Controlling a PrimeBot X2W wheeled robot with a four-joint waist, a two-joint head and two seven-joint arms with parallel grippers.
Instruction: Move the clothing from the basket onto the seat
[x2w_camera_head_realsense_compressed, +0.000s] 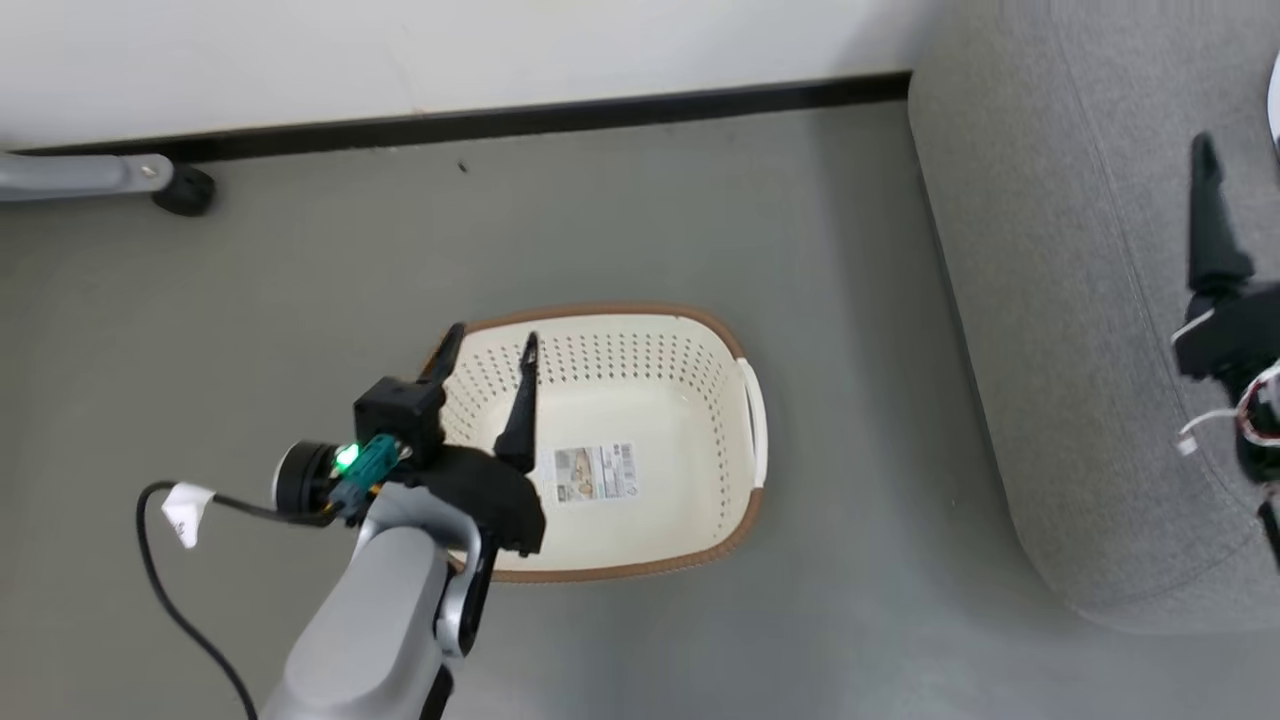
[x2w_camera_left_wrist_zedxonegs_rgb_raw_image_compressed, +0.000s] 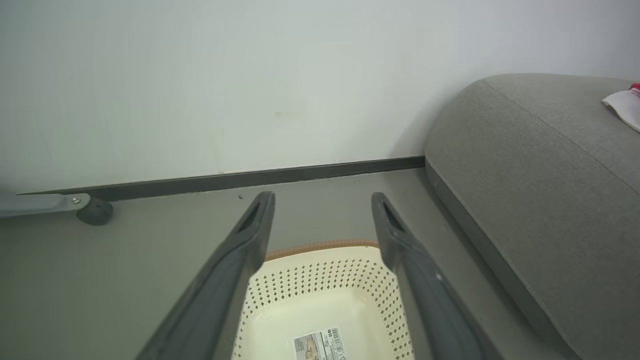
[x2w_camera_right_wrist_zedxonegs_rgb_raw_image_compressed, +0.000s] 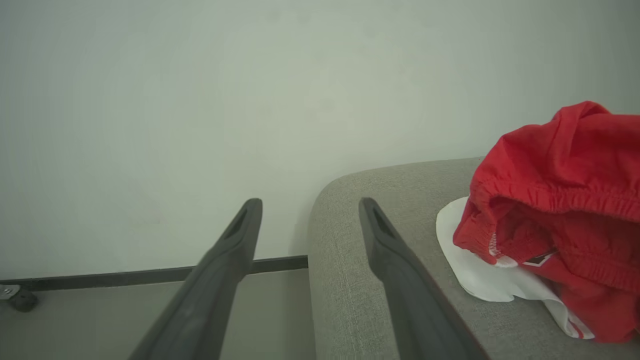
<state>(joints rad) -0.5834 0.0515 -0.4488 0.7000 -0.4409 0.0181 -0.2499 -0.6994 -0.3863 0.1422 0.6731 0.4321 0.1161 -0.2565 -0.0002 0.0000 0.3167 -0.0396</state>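
Observation:
The basket (x2w_camera_head_realsense_compressed: 730, 480) stands on the floor with nothing in it but a label sticker (x2w_camera_head_realsense_compressed: 597, 472) on its bottom. My left gripper (x2w_camera_head_realsense_compressed: 492, 350) hovers over the basket's left half, open and holding nothing; the left wrist view looks between that gripper (x2w_camera_left_wrist_zedxonegs_rgb_raw_image_compressed: 322, 200) down into the basket (x2w_camera_left_wrist_zedxonegs_rgb_raw_image_compressed: 325, 280). Red clothing (x2w_camera_right_wrist_zedxonegs_rgb_raw_image_compressed: 565, 200) with white trim lies heaped on the grey seat (x2w_camera_right_wrist_zedxonegs_rgb_raw_image_compressed: 380, 250). My right gripper (x2w_camera_right_wrist_zedxonegs_rgb_raw_image_compressed: 310, 205) is open and empty above the seat's edge, left of the clothing. In the head view one of its fingers (x2w_camera_head_realsense_compressed: 1212, 230) shows over the seat (x2w_camera_head_realsense_compressed: 1060, 300).
A grey leg with a black caster (x2w_camera_head_realsense_compressed: 185, 190) stands by the wall at the far left. A black baseboard (x2w_camera_head_realsense_compressed: 560, 118) runs along the wall. A black cable with a white tag (x2w_camera_head_realsense_compressed: 185, 510) trails from my left wrist. Grey floor surrounds the basket.

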